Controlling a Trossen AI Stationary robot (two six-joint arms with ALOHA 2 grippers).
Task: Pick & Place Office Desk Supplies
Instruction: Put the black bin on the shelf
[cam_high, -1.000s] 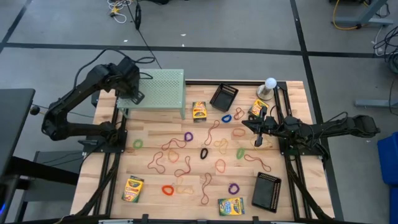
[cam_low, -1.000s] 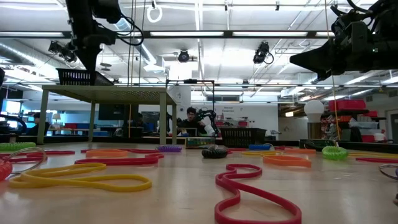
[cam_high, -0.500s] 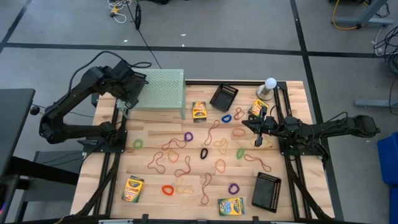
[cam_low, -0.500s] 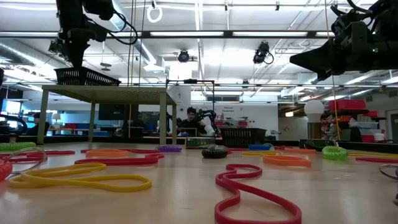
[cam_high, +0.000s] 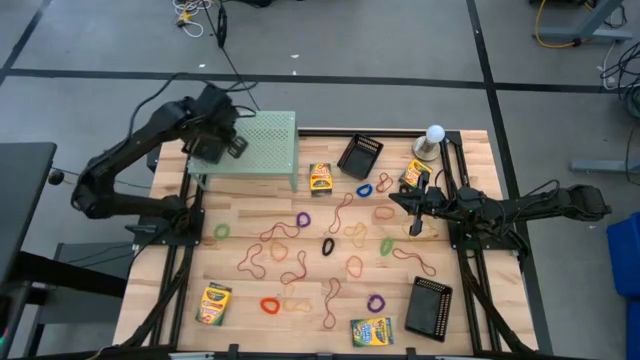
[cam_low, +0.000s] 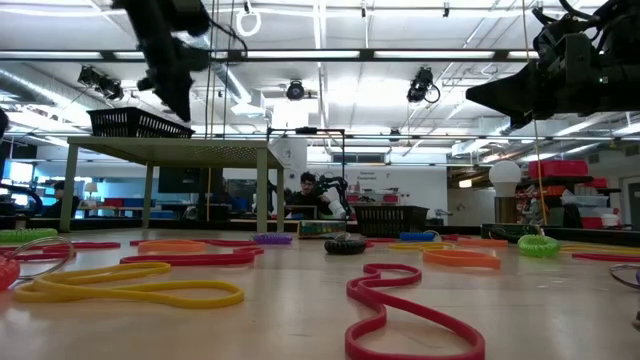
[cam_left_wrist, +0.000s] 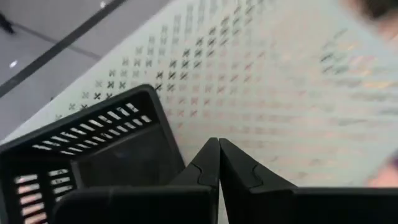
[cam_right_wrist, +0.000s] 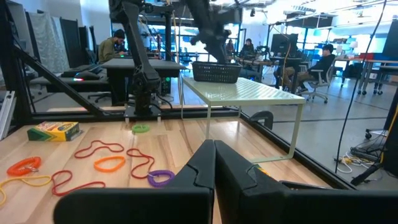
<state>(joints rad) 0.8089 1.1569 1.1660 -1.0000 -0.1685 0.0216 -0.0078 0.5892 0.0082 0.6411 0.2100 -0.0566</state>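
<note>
Here, the left gripper (cam_left_wrist: 219, 163) hovers above the pale green perforated stand (cam_high: 262, 143), fingers closed together and empty; a black mesh tray (cam_low: 138, 122) sits on the stand. The right gripper (cam_right_wrist: 214, 163), likewise closed and empty, hangs over the table (cam_high: 470, 140).

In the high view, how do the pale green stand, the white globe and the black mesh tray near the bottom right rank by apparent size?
Largest to smallest:
1. pale green stand
2. black mesh tray
3. white globe
The stand is raised nearer the camera, but its lead looks clear.
</note>
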